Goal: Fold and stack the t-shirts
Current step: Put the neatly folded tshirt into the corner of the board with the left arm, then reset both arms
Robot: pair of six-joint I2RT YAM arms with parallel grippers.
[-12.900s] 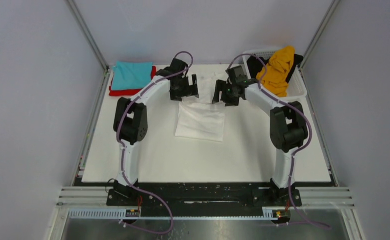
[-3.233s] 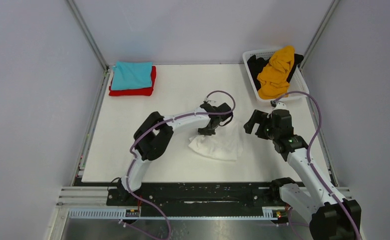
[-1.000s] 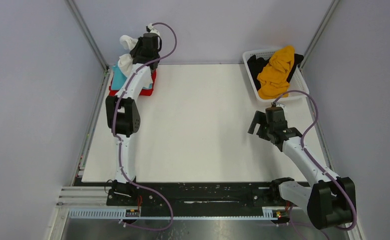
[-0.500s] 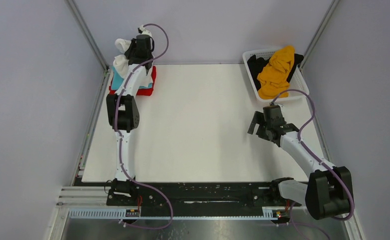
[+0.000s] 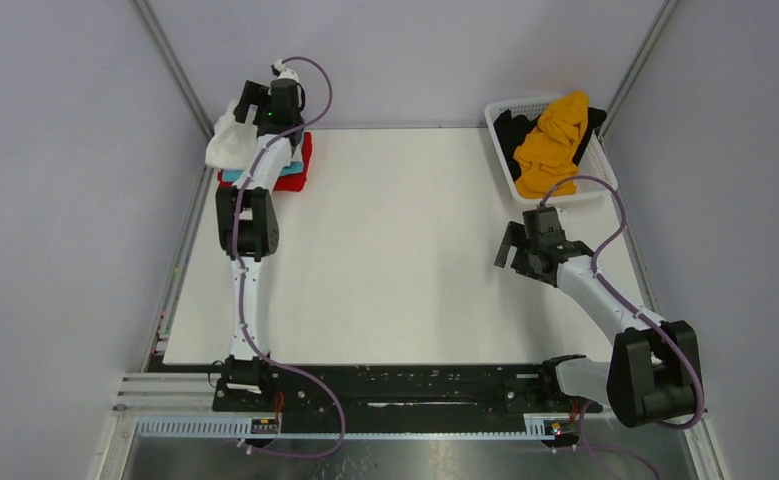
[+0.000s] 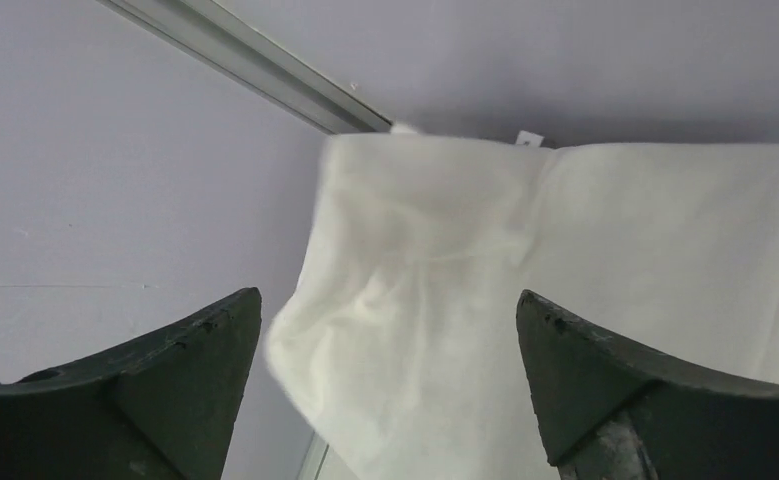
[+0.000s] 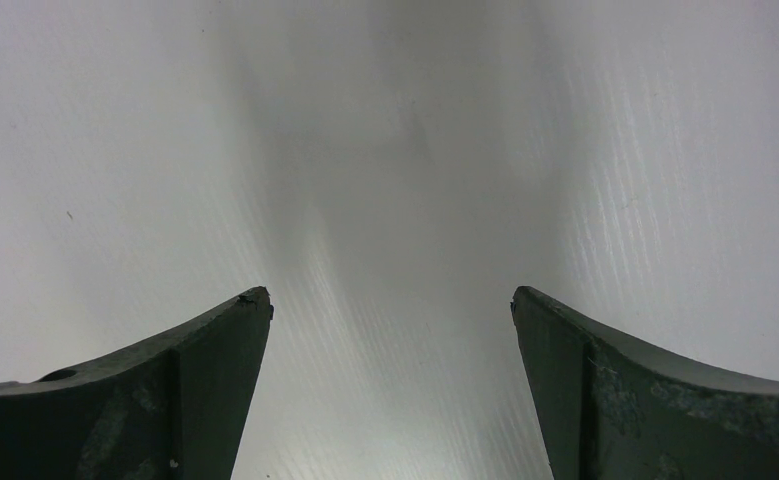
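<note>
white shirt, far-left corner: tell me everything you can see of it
The white shirt is soft plain cloth, bunched and creased rather than flat. It lies on top of the pile holding the red shirt at the far-left corner of the table, spilling over the pile's left edge toward the wall. The left wrist view shows folds and one drooping corner. The left end effector is just above it, jaws wide open, not clamping it.

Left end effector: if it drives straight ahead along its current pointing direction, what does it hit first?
The white t-shirt, lying squarely ahead of the open left end effector in the wrist view; the enclosure wall is behind it. Depth to the cloth is unclear.
</note>
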